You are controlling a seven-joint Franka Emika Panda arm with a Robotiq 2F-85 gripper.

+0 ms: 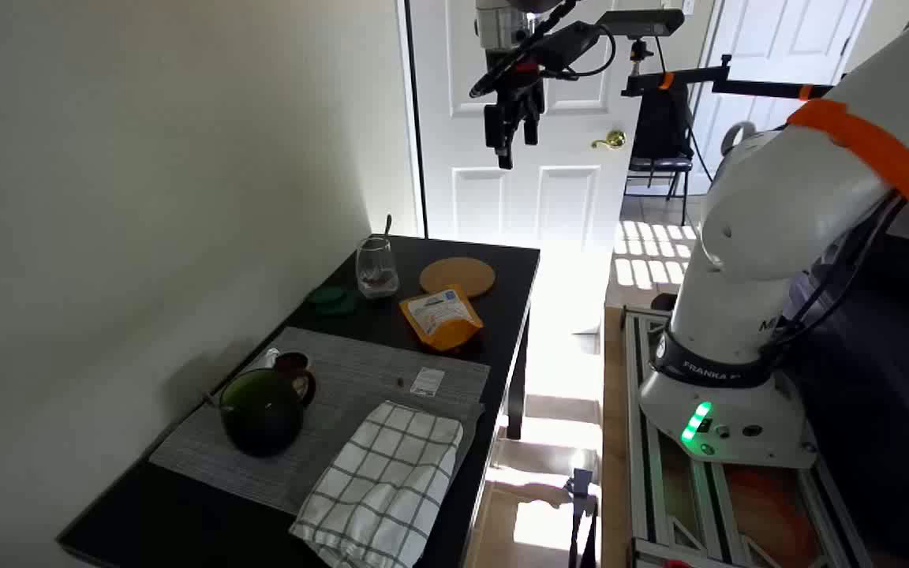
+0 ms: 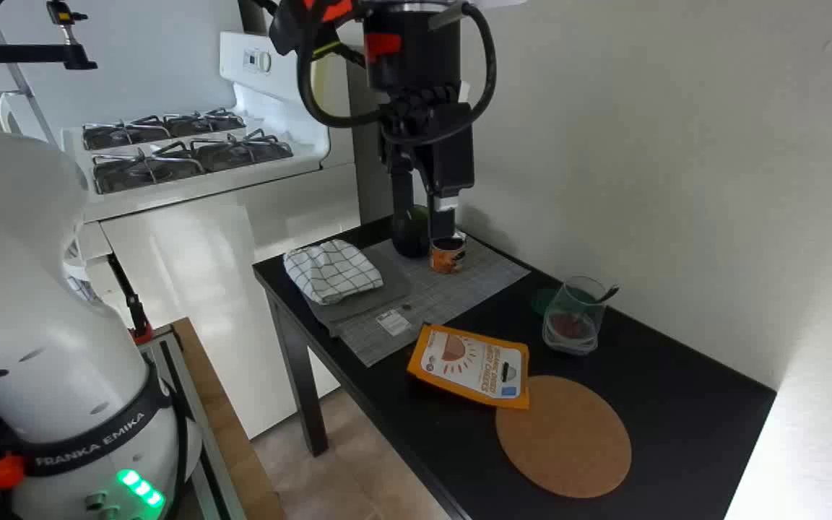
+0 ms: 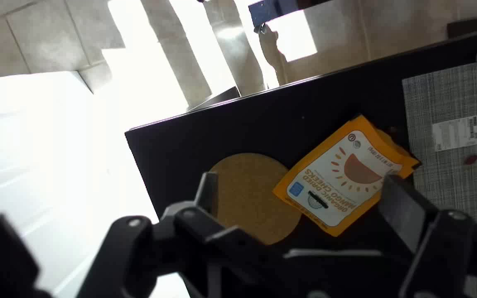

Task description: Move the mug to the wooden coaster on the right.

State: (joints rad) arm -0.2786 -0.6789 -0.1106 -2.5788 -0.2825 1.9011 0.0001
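The mug (image 1: 259,418) is squat, rounded and dark green-black, standing on the grey placemat beside the wall in an exterior view. In an exterior view, the mug (image 2: 407,237) is partly hidden behind a finger. It is out of the wrist view. The wooden coaster (image 1: 466,272) is a flat tan disc at the table's far end from the mug. It also shows in an exterior view (image 2: 564,440) and the wrist view (image 3: 249,192), partly covered by an orange pouch. My gripper (image 1: 513,142) is open and empty, high above the table; the wrist view shows its fingers wide apart (image 3: 300,192).
The orange pouch (image 2: 470,365) overlaps the coaster's edge. A clear glass with a stick (image 2: 573,318) stands near the wall by a green lid (image 1: 332,300). A small can (image 2: 448,256) stands beside the mug. A checked cloth (image 1: 391,473) lies on the placemat (image 1: 344,355).
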